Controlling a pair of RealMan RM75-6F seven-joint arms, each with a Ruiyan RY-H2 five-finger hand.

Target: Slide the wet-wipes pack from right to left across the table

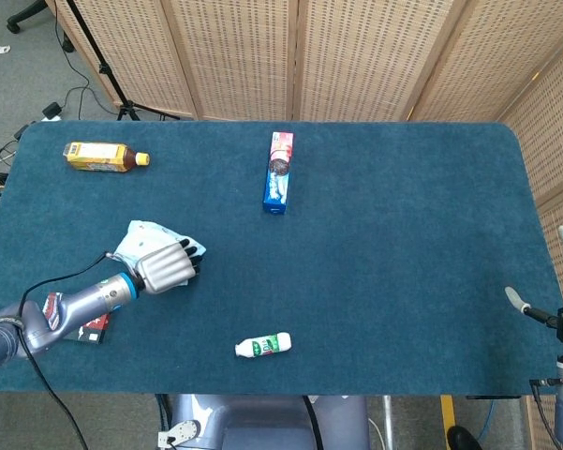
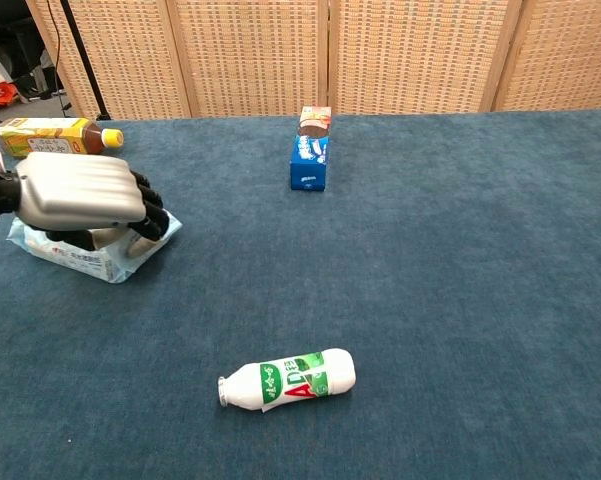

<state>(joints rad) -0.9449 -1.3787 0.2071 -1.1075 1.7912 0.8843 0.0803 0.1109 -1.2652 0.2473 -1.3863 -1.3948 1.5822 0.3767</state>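
One soft, crumpled white-and-pale-blue wet-wipes pack [image 2: 90, 255] is lying flat on the blue counter [image 2: 430, 250], the left robot hand [image 2: 85, 195] grasping it from above.

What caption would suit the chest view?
Left hand presses on the wet-wipes pack near the table's left side.

Non-task objects on the blue table [image 1: 403, 244].
A small white bottle [image 1: 263, 345] lies on its side near the front edge; a biscuit box [image 1: 278, 172] lies mid-rear; a yellow drink bottle [image 1: 103, 157] lies rear-left; a red packet [image 1: 92, 323] sits front-left.
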